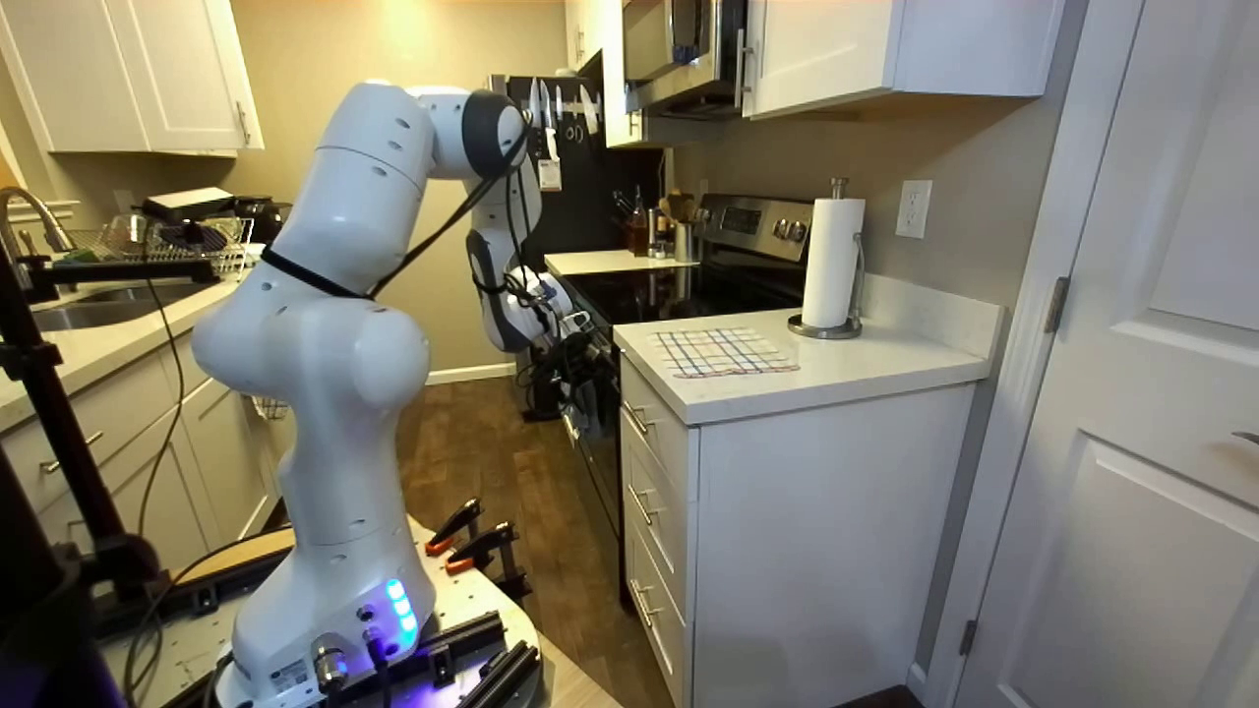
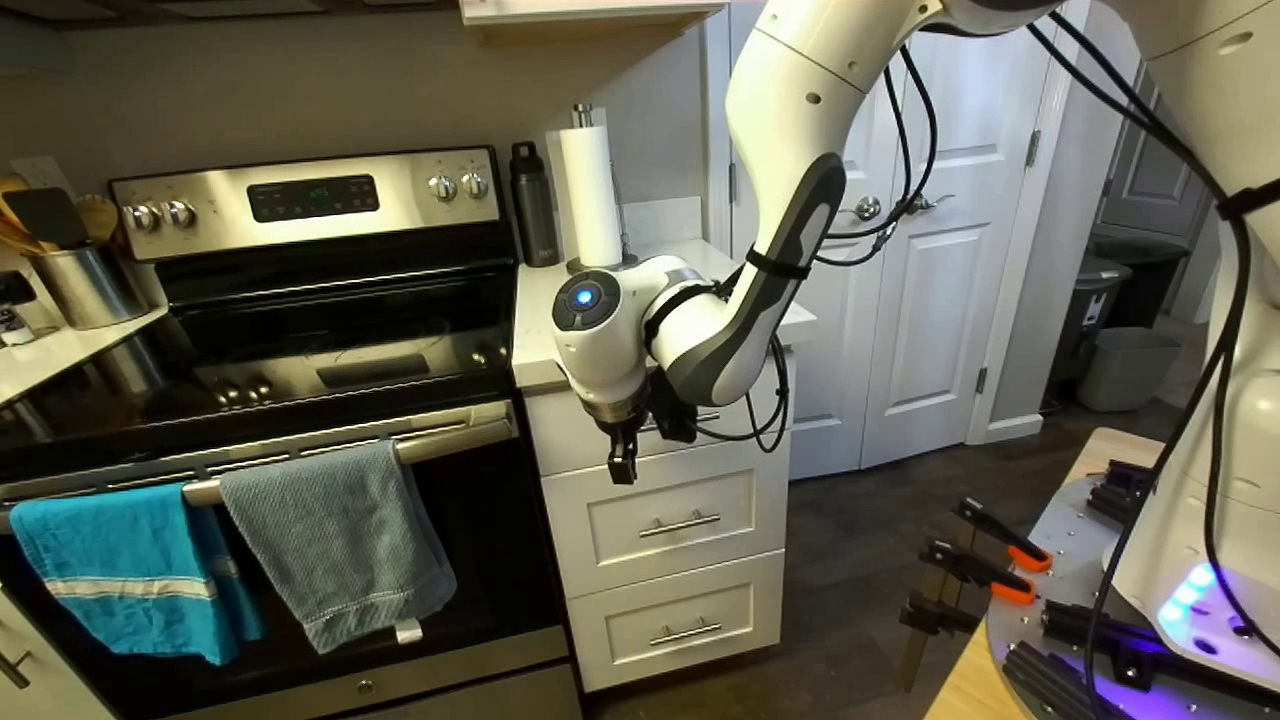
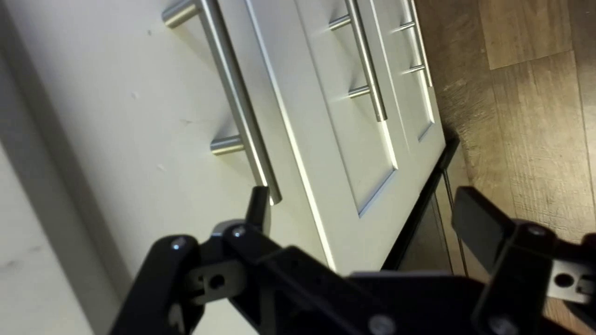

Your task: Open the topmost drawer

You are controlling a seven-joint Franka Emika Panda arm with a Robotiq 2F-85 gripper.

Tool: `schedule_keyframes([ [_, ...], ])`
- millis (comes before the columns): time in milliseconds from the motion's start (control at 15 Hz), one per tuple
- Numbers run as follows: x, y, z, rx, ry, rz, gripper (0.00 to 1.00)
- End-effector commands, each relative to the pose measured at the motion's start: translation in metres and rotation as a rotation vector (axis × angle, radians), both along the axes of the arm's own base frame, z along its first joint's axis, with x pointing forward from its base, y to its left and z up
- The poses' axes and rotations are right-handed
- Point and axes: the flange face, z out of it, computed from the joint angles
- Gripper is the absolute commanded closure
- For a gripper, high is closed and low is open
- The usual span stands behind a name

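Topmost drawer (image 3: 139, 116) is closed, just beside the stove (image 2: 300, 345). Its bar handle (image 3: 238, 100) is ungripped. End effector (image 3: 365, 209) hangs out front, toward the bar handle's stove-side end, jaws spread wide, nothing between; can't tell if the nearer finger (image 3: 258, 209) touches. Step looks like lining up the grasp. Next, probably: shift away from the stove, straddle the bar handle, close, pull straight out.
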Motion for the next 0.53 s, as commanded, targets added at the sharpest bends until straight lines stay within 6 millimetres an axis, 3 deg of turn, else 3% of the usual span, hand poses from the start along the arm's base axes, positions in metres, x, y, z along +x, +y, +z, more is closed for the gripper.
schedule_keyframes([
  [0,0.002,-0.002,0.007,-0.089,-0.029,0.063,0.0],
  [467,0.013,-0.015,-0.004,-0.102,-0.037,0.07,0.0],
])
